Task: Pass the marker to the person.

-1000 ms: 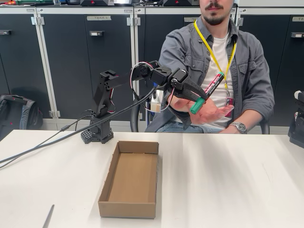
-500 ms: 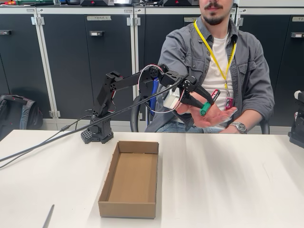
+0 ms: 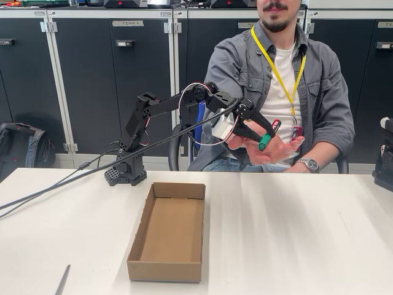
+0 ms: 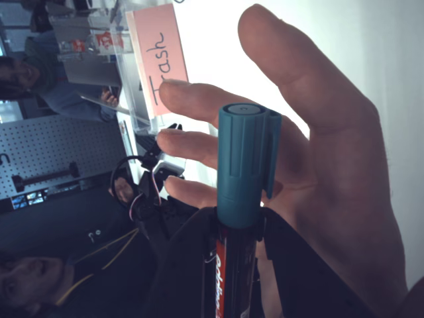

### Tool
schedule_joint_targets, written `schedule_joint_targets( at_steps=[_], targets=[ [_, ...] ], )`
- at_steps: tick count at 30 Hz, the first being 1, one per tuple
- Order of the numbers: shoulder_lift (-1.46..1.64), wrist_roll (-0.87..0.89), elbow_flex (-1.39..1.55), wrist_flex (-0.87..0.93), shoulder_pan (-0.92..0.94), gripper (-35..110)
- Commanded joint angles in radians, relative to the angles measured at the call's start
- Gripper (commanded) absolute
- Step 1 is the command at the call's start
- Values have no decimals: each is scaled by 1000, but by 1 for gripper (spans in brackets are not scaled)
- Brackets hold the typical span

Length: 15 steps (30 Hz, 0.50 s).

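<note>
My gripper (image 3: 260, 133) is stretched out to the right from the black arm, shut on the marker (image 3: 268, 135). The marker's green end points down toward the front and its red barrel points up and back. It hangs just above the open, upturned palm (image 3: 273, 152) of the person (image 3: 276, 67) seated behind the table. In the wrist view the marker (image 4: 242, 169) rises between my dark fingers (image 4: 182, 262), green cap uppermost, with the person's hand (image 4: 331, 172) spread right behind it. Whether the marker touches the palm I cannot tell.
An open cardboard box (image 3: 167, 264) lies on the white table (image 3: 295, 233) in front of the arm's base (image 3: 126, 174). A grey cable (image 3: 55, 187) runs off to the left. Dark cabinets (image 3: 110, 80) line the back, and a black bag (image 3: 21, 144) sits at the left.
The arm has reached further right and lower. The marker has come down a little, low over the person's palm. It has barely moved in the last half second.
</note>
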Motion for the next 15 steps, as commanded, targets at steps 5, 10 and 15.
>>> schedule_joint_targets(
  at_steps=[5, 10, 15],
  targets=[
    [25, -15, -69, -12, -25, -5],
    [25, -6, -77, 35, -21, 33],
    [26, 6, -84, 83, -20, 40]
  ],
)
